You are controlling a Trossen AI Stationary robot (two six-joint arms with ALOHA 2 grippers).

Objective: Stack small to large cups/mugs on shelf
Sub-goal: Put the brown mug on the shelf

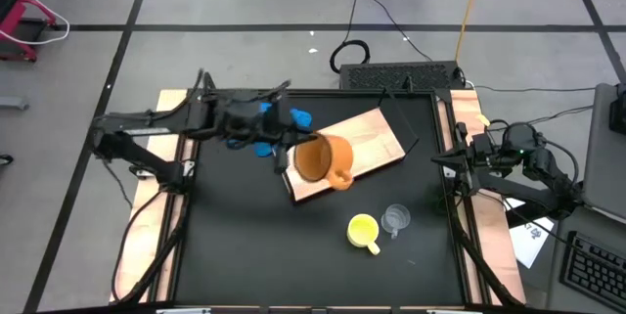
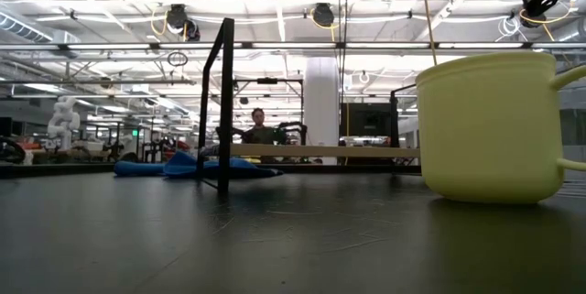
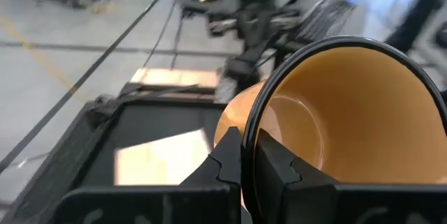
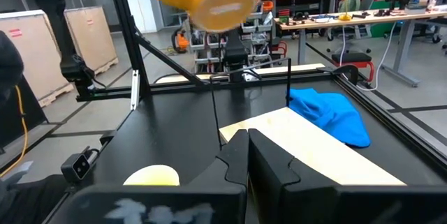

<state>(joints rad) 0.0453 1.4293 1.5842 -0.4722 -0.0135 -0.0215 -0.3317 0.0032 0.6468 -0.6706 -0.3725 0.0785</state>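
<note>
No text, label, brand, number or sign can be read in any view; whatever print appears is too blurred to make out.

We see a grey floor (image 1: 225, 1) crossed by dark lines, with black cables (image 1: 364, 21) trailing over it past the worktop's far edge. Across the room, long ceiling lights (image 2: 275, 1) run overhead, a white pillar (image 2: 321, 102) stands in the middle, and a person (image 2: 259, 129) sits far off. Desks (image 4: 335, 18) and an office chair (image 4: 353, 60) fill another side.
</note>
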